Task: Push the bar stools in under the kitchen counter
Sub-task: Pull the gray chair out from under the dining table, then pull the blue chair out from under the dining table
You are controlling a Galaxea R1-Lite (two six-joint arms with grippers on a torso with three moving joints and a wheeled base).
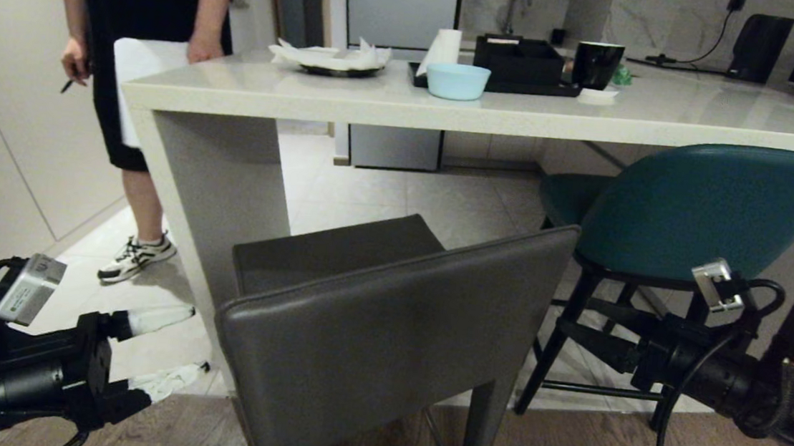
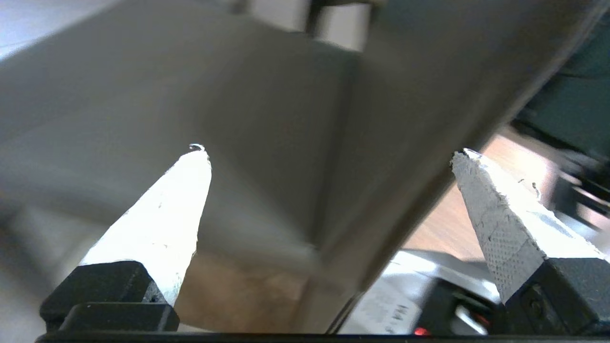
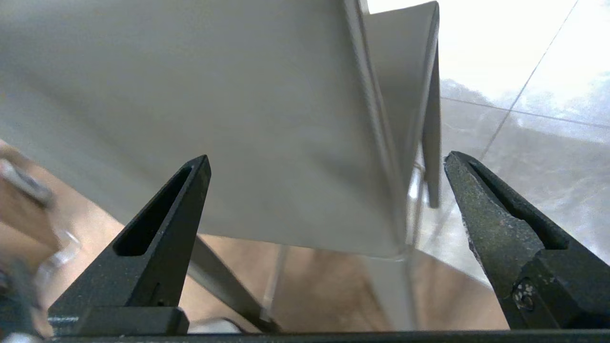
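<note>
Two bar stools: grey stool [image 1: 388,323], teal stool [image 1: 700,206]; left pincer [image 1: 174,347], right pincer [image 1: 578,324] agape, empty.

Grey leather stool [image 1: 387,337] nearest, boxy back toward camera, seat partly under kitchen counter [image 1: 493,109] beside slab side panel. Teal stool [image 1: 700,206] to right, seat under counter edge, black legs on tile. Left gripper [image 1: 170,347] low at left, white fingers spread, short of grey back. Right gripper [image 1: 585,326] low at right, black fingers apart, in front of teal stool legs. Person [image 1: 139,49] standing behind counter end. Light blue bowl [image 1: 457,81], black tray [image 1: 518,65], plate with paper [image 1: 332,59] on top.
</note>
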